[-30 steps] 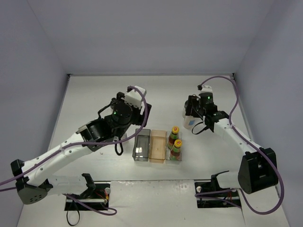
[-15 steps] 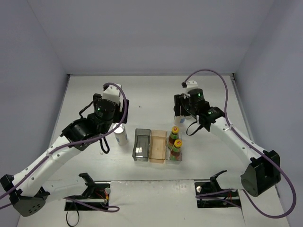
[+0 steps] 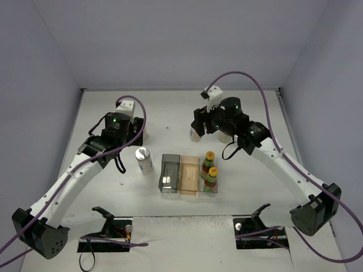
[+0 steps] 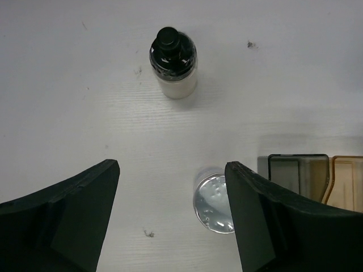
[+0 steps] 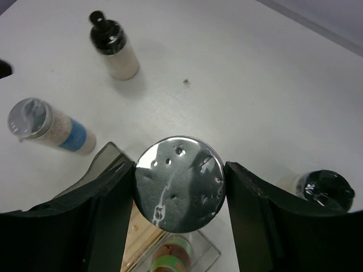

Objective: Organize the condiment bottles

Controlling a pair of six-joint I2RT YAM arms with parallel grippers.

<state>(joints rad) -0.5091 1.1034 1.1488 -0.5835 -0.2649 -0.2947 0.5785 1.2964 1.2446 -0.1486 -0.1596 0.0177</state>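
My right gripper (image 3: pixel 197 129) is shut on a pale silver-capped bottle (image 5: pixel 179 184) and holds it above the bins. My left gripper (image 4: pixel 171 167) is open and empty, high over the table, just left of a second silver-capped bottle (image 4: pixel 214 204) that stands left of the grey bin (image 3: pixel 144 160). One black-capped bottle (image 4: pixel 173 56) stands farther back, partly hidden by the left gripper in the top view (image 3: pixel 140 135). The other black-capped bottle (image 5: pixel 323 190) stands behind the right arm. Two dark bottles (image 3: pixel 209 161) (image 3: pixel 211 177) stand in the clear bin (image 3: pixel 208 189).
Three small bins stand side by side at the middle of the table: a grey bin (image 3: pixel 169 173), an amber bin (image 3: pixel 189 175) and the clear one. Both arms' cables loop above the table. Walls close the table at the back and sides.
My left gripper has moved left and down, leaving a silver-capped bottle standing left of the grey bin. My right gripper has carried its silver-capped bottle leftward, toward the bins.
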